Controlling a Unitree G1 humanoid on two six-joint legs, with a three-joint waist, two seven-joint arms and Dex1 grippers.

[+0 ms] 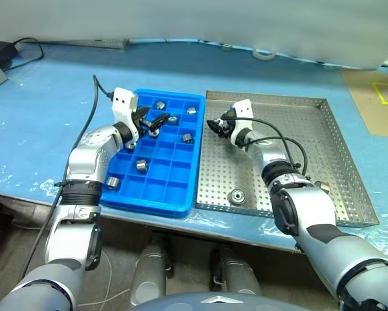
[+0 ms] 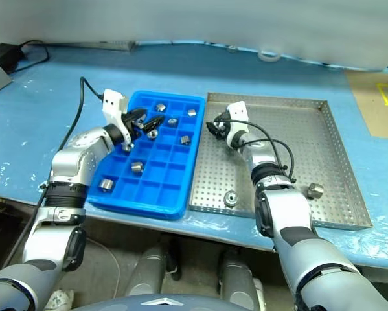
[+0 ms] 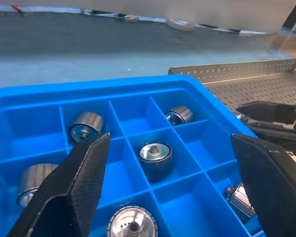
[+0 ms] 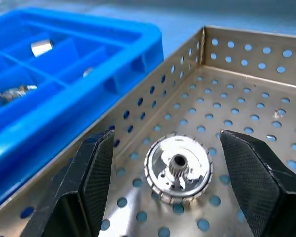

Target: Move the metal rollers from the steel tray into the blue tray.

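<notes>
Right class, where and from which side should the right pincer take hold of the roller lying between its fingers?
Probably across the curved side wall of the roller, coming down from above. It lies flat, hole upward, on the steel tray, and the open right pincer already straddles it.

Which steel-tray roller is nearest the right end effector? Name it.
The roller by the steel tray's wall beside the blue tray, just ahead of the right end effector; the other two lie near the front rim.
</notes>
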